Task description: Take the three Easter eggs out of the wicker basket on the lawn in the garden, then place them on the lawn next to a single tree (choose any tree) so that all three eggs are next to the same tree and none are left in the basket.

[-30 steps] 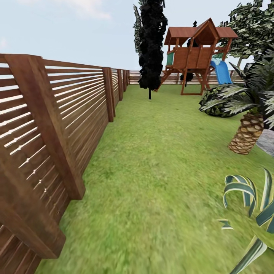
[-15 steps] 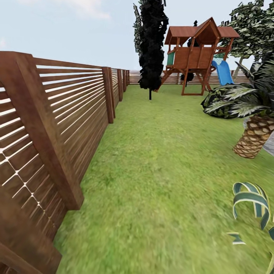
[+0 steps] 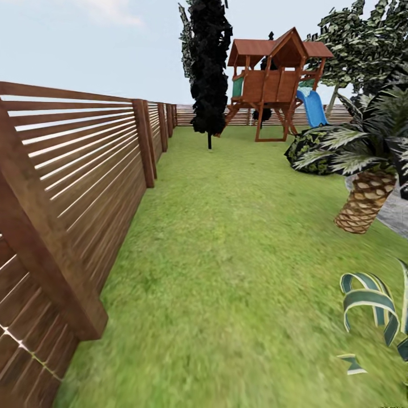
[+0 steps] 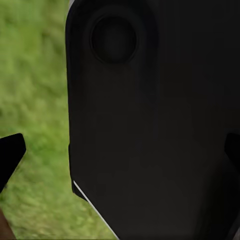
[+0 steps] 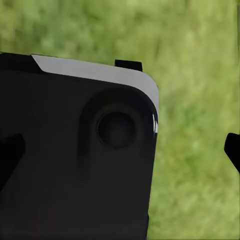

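With both grippers tucked against the dark robot body (image 4: 150,125) above the lawn (image 3: 226,238), fingers seemingly parted and empty, and neither basket nor eggs in sight, the base risks clipping the fence (image 3: 73,187) close alongside or the palm (image 3: 365,198).

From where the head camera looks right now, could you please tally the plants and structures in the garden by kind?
Slatted wooden fence: 1
Wooden playset with blue slide: 1
Tall dark narrow tree: 1
Palm with scaly trunk: 1
Striped-leaf plant: 1
Large leafy tree: 1
Dark leafy shrub: 1
Total: 7 kinds, all on the lawn.
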Robot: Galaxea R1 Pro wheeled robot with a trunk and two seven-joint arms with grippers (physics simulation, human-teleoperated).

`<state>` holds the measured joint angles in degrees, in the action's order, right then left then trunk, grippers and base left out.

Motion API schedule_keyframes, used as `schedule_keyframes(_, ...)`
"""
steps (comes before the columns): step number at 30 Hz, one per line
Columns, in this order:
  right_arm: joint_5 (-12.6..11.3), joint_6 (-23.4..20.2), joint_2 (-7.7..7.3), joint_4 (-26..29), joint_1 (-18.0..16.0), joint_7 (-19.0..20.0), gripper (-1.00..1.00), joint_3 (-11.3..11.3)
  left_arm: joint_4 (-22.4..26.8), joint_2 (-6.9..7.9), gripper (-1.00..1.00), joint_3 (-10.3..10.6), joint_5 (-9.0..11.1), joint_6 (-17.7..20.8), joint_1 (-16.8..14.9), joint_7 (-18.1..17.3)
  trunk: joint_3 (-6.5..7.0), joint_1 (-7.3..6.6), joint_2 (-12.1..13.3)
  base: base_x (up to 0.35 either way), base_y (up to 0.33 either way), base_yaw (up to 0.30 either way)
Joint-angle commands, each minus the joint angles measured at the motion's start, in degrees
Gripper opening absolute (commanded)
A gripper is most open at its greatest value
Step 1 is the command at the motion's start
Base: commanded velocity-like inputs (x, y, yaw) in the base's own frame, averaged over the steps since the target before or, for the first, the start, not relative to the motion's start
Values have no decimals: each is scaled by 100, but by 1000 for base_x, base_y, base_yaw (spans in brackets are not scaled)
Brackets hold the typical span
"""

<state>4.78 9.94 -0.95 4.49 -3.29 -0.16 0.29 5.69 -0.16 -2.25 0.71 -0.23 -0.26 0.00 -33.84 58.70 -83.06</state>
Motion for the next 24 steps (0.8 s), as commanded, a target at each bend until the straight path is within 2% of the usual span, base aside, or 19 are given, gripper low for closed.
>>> schedule_keyframes(1, 50, 16, -1, -6, -5, -2, 100, -2, 2, -2, 100, -21, 8, -3, 0, 0, -5, 3, -2, 327, 77, -292)
schedule_keyframes(10, 50, 16, -1, -7, -5, -2, 100, -6, 2, -2, 100, -21, 8, -3, 0, 0, -5, 3, -2, 327, 77, -273)
schedule_keyframes(24, 59, 16, 2, -9, -5, -2, 100, -3, 2, -2, 100, -21, 8, -3, 0, 1, -5, 3, -2, 327, 77, -15)
